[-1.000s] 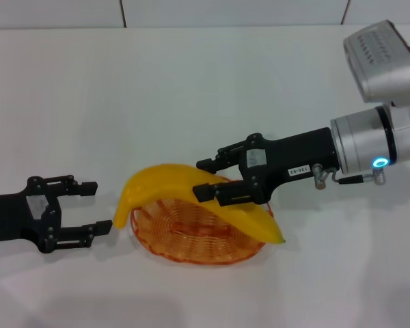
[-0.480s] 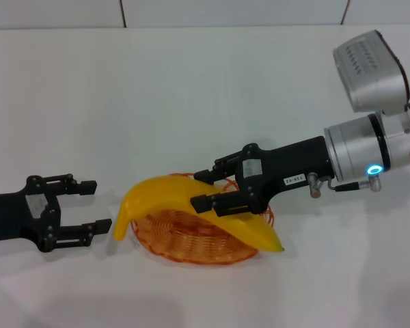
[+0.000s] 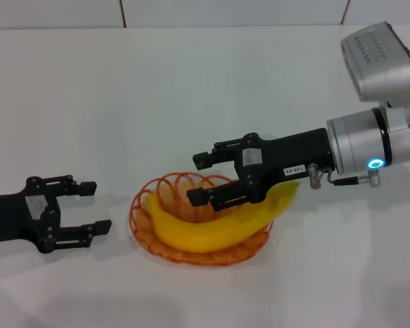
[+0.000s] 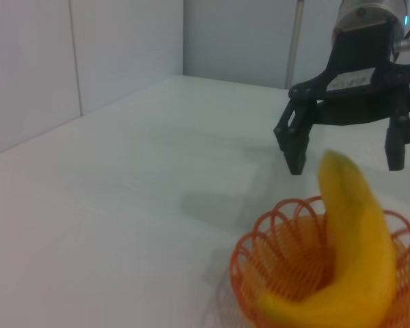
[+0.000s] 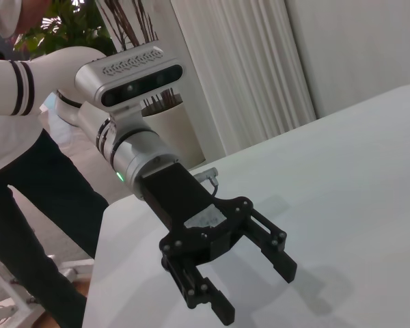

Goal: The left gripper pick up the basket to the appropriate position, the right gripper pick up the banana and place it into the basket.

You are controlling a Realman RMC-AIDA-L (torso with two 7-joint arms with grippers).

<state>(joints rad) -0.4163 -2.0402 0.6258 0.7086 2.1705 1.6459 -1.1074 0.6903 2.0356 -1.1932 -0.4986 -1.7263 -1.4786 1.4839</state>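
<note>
We see our left pincer [image 3: 78, 207] low on the table [image 3: 191, 102], fingers spread and empty, just short of the basket [image 3: 142, 205]. Beyond it the banana [image 3: 212, 229] lies in the basket, under our right pincer [image 3: 201, 179], spread open above it, arm reaching in level.

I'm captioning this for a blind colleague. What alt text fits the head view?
A yellow banana lies in an orange wire basket on a white table. The right hand hovers open just above it, and the left hand rests open beside the basket.
</note>
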